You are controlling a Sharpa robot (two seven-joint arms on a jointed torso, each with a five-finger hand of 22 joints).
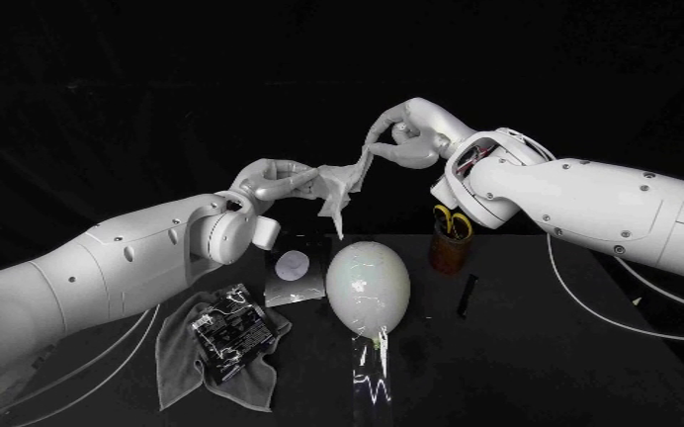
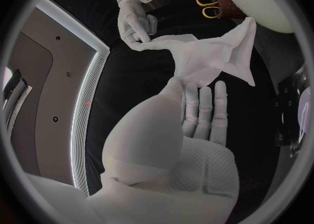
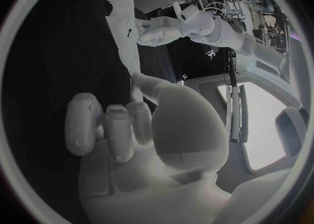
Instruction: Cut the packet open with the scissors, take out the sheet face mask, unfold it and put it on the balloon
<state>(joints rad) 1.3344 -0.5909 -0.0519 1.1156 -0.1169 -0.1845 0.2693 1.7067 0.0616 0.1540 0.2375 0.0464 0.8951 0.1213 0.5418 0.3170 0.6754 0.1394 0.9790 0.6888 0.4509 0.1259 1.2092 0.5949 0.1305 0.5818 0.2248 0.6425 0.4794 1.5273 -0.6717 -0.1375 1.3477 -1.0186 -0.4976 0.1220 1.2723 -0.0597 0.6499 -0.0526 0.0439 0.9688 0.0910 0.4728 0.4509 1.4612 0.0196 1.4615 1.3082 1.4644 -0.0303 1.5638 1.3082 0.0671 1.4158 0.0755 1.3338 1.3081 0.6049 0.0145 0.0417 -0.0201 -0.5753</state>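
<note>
A: Where's the sheet mask [image 1: 347, 182]?
B: In the air, strung btw both hands, well above the desk [image 1: 555, 378]. Right hand [image 1: 397, 140] pinches one end w/ its fingertips. Left hand [image 1: 278, 182] has the other end, fingers [image 2: 204, 103] straight & pressed side by side, thumb at the sheet. Exact contact there: can't tell.
A: Which way does it run?
B: Long axis goes from the left fingers up to the right fingers, sloped. It's bunched, not flat. A loose flap hangs from the middle, pointing down at the balloon [image 1: 368, 287] below the fingers.
A: What could go wrong?
B: IMO three things. Hands pull apart too hard: thin sheet tears or slips out of the right pinch. Folds cling together, so it may not open. And the balloon is held to the desk by just a strip of clear tape, so a dragging sheet could roll it.
</note>
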